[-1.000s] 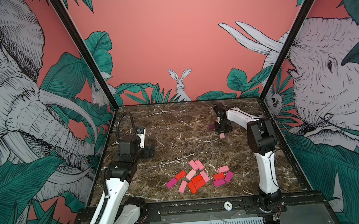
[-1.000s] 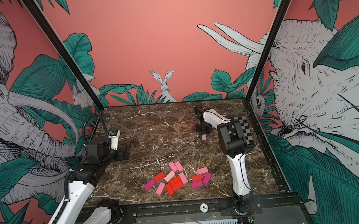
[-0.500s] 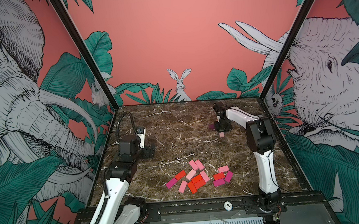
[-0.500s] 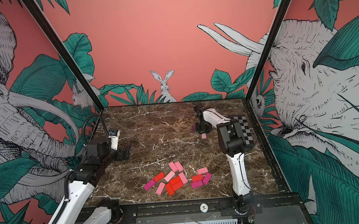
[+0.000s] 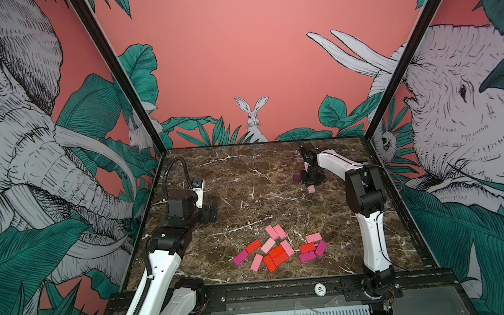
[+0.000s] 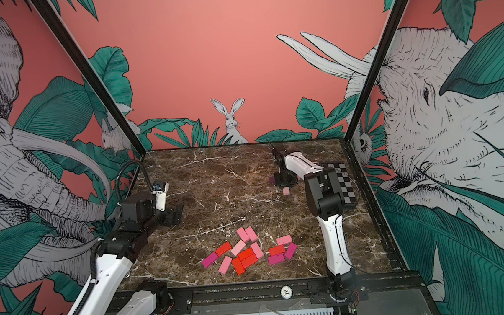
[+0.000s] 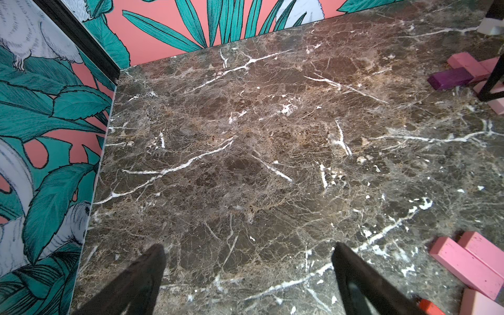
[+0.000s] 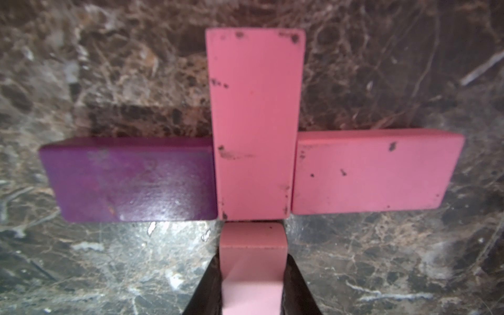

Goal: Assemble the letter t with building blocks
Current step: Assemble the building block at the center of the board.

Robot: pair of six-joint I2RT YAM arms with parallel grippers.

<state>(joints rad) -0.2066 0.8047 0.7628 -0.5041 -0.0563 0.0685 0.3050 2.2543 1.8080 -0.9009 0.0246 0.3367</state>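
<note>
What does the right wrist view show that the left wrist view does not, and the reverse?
Only the right wrist view shows the right gripper shut on a pale pink rectangular block, lined up with the middle pink block of the cross.
Only the left wrist view shows the open left gripper over the bare brown marble tabletop, two loose pink blocks side by side, and the jungle-painted wall corner.
Both show the same tabletop and the dark purple rectangular block lying against pink ones.

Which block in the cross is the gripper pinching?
The light pink block at the cross's foot, clamped in the right gripper; the purple block and two other pink blocks lie untouched.
</note>
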